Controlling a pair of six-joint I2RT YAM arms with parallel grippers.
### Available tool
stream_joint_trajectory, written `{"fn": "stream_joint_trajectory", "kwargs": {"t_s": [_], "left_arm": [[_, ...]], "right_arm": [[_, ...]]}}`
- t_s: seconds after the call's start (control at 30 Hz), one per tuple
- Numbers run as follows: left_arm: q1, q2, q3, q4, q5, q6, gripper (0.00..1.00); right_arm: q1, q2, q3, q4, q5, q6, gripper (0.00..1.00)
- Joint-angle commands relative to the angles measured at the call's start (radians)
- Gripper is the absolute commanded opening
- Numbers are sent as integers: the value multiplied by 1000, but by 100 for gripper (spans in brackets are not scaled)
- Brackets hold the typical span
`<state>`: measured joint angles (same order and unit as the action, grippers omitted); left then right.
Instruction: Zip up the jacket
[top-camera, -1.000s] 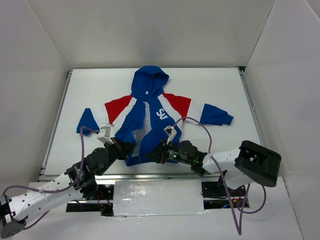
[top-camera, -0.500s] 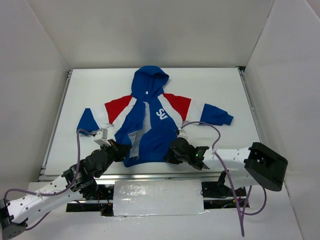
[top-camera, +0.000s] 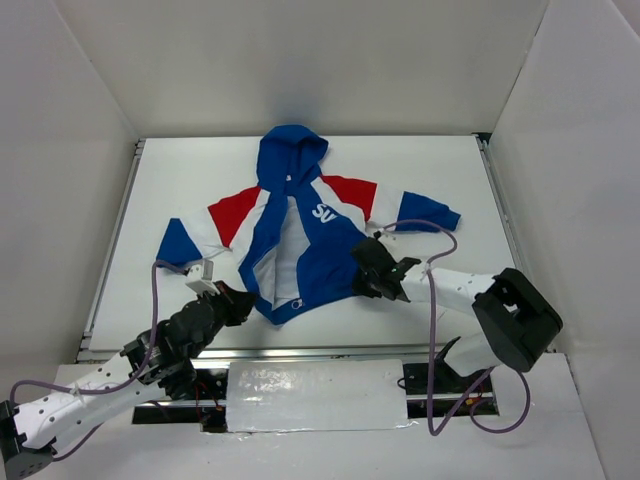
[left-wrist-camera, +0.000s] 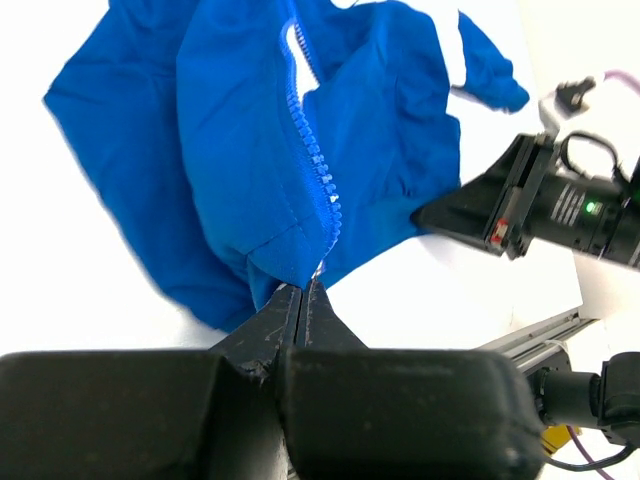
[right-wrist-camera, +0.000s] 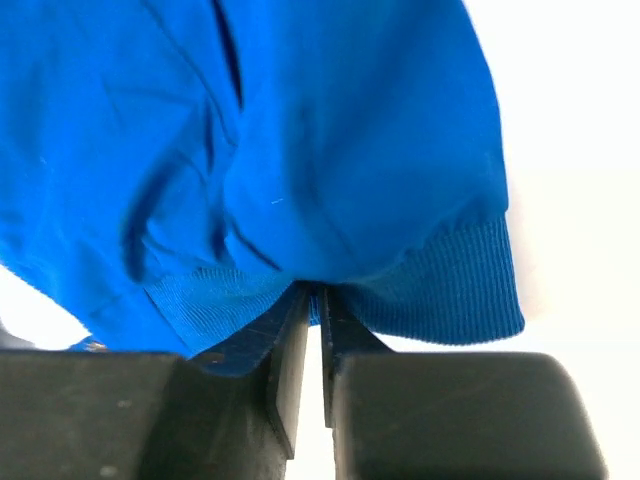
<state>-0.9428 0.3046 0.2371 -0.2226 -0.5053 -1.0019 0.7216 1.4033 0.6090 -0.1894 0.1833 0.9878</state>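
The jacket (top-camera: 318, 250) lies on the white table, blue hood at the far end, red shoulders, its front open at the bottom with white lining showing. My left gripper (top-camera: 243, 297) is shut on the jacket's bottom edge at the lower end of the blue zipper teeth (left-wrist-camera: 316, 172); its tips (left-wrist-camera: 304, 288) pinch the cloth. My right gripper (top-camera: 363, 264) is shut on the ribbed blue hem (right-wrist-camera: 450, 290) of the right front panel, with its tips (right-wrist-camera: 320, 297) under the fold. The right gripper also shows in the left wrist view (left-wrist-camera: 470, 215).
White walls enclose the table on three sides. A metal rail (top-camera: 300, 352) runs along the near edge, with a grey plate (top-camera: 315, 395) between the arm bases. Purple cables (top-camera: 430, 235) loop from both wrists over the table.
My right gripper has swung right and away from me with the hem, stretching the right front panel. The jacket has skewed, its hood shifting left. My left gripper has drawn back slightly, still holding the bottom edge.
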Motion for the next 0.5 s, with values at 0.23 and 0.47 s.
{"fn": "stream_joint_trajectory", "kwargs": {"t_s": [0.23,0.47], "left_arm": [[4,19,15,12,-22,8,0],[4,37,14,42,-7,9,0]], "right_arm": [[149,-180,83,5,-153,-467,65],[234,43,279,-68,-114,-697,53]]}}
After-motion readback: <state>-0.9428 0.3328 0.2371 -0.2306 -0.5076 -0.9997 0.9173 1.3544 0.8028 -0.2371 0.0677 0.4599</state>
